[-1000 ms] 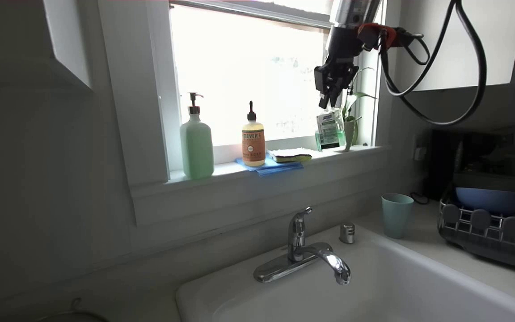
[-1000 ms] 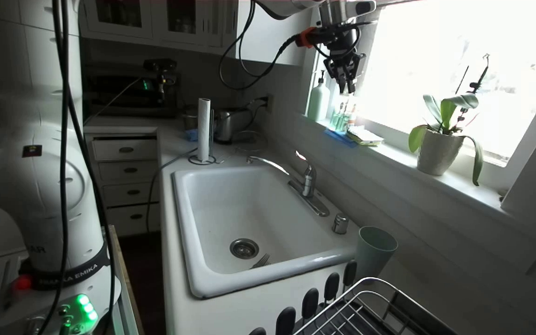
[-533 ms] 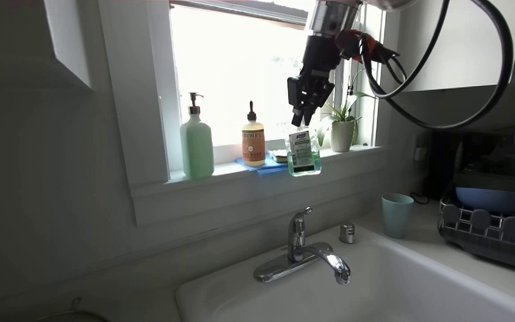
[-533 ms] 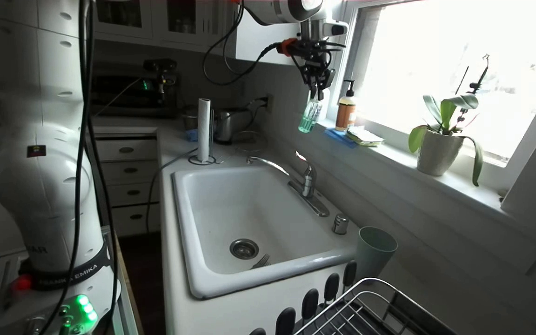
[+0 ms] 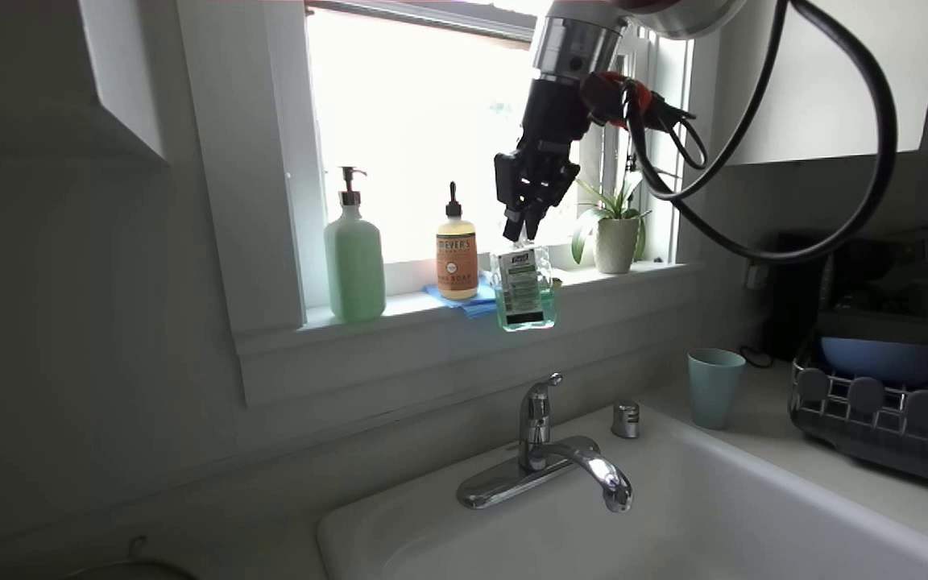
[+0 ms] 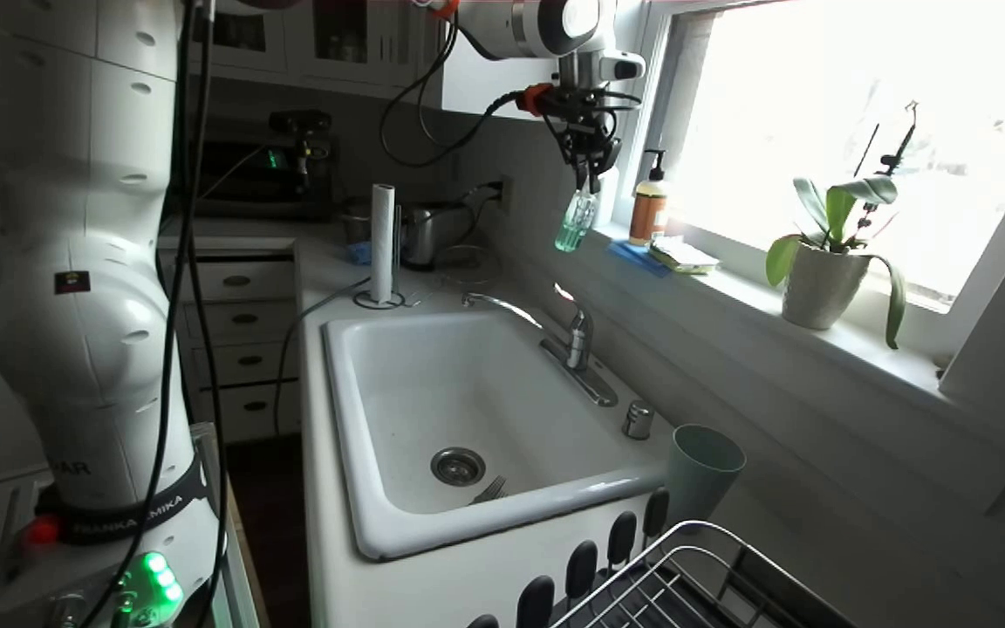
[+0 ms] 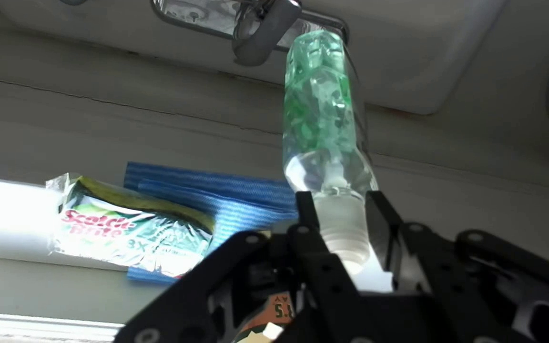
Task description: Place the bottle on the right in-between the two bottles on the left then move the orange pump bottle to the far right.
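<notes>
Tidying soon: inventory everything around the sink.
Flat transparent bottle: 1, greenish, midair
Tall pump bottle: 1, mint, white windowsill
Shorter pump bottle: 1, orange, windowsill
Cloth pile: 1, blue, windowsill
Sponge pack: 1, multicoloured, windowsill
Potted plant: 1, green, windowsill
Rounded sink: 1, white, counter
Metal faucet: 1, chrome, sink
Cylindrical cap: 1, chrome, sink
Metal fork: 1, silver, in sink
Tapered cup: 1, teal, counter
Wire rack: 1, dark, counter
Round bowl: 1, blue, rack
Upright roll: 1, white, counter
Robot arm: 1, white, beside counter
Two-finger gripper: 1, black, bottle neck

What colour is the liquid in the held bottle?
The liquid is translucent green, seen best in the wrist view.
</notes>
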Action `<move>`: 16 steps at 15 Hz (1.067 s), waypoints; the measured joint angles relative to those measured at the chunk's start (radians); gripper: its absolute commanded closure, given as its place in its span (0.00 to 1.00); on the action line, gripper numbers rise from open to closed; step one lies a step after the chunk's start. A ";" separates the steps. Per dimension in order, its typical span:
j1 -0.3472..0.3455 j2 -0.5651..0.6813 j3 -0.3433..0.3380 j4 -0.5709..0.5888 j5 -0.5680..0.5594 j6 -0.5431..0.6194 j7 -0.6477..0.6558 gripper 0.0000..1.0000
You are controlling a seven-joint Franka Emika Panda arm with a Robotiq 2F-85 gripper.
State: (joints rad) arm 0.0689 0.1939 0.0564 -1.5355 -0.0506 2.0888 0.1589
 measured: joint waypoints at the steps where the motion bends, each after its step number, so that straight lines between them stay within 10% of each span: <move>1: 0.000 0.000 0.000 0.001 0.000 0.000 0.000 0.92; 16: 0.034 0.112 0.019 0.109 0.000 0.179 -0.023 0.92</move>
State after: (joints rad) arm 0.1024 0.3061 0.0756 -1.4268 -0.0507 2.2680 0.1360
